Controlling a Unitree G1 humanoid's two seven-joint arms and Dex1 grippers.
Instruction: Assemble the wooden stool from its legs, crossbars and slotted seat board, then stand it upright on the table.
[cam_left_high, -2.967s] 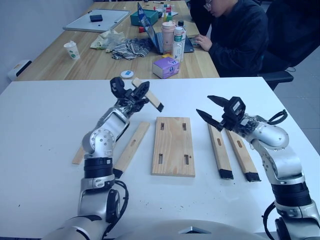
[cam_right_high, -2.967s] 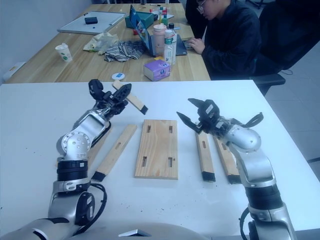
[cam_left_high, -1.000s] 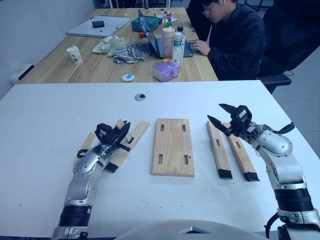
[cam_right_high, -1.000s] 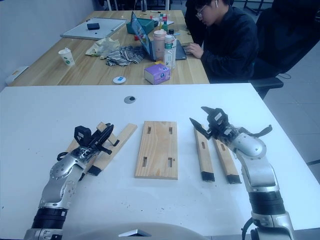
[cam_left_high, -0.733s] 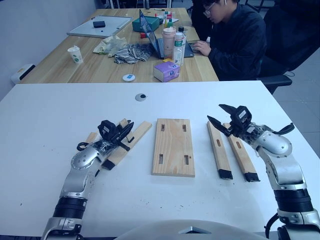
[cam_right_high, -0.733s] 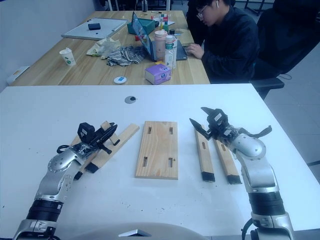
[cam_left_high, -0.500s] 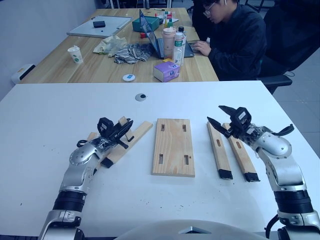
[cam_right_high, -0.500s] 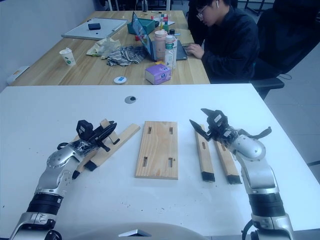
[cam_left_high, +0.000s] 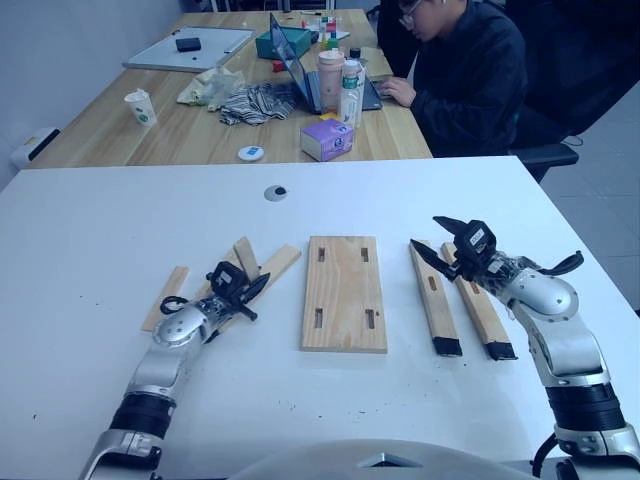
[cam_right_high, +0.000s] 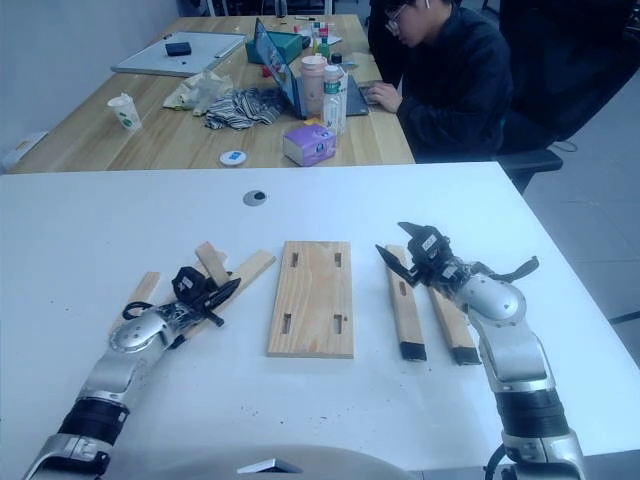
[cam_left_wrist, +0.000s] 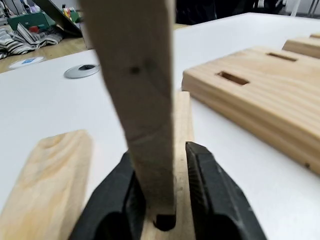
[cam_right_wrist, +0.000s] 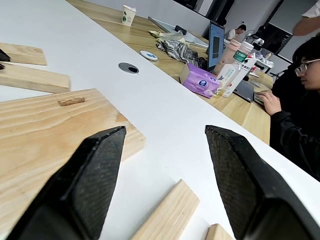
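Left hand opening around short pale wooden crossbar, low over white counter
Right hand wide open, empty, above black-tipped wooden leg

Bright even room light, soft faint shadows (mostly diffuse)

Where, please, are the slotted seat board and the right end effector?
slotted seat board (cam_left_high: 344, 293): left eye view, bare centre between slots.
right end effector (cam_left_high: 424, 231): left eye view, midway between its open fingertips.
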